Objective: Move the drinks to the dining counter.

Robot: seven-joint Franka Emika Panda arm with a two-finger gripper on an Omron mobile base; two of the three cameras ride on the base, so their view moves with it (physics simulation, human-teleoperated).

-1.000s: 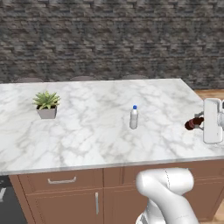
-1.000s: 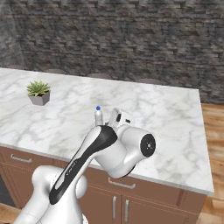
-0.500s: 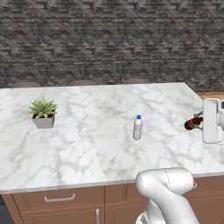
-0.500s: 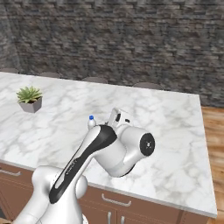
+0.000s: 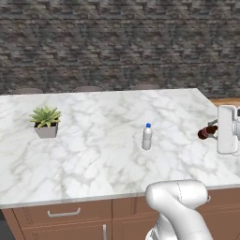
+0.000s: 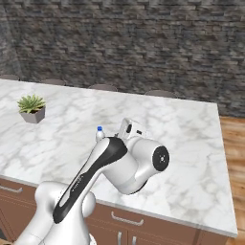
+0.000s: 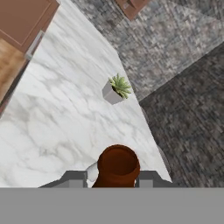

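Closer now: my base has rolled up to the bench, so the whole view has shifted while the things on it stay put.
I count two drinks: one whitish bottle with a blue cap standing upright mid-bench, and one dark-brown cola bottle clamped between the narrowly parted fingers of my hand, held out over the bench's right end. One potted plant stands well apart to the left. From the right camera, my own arm covers most of the blue-capped bottle.
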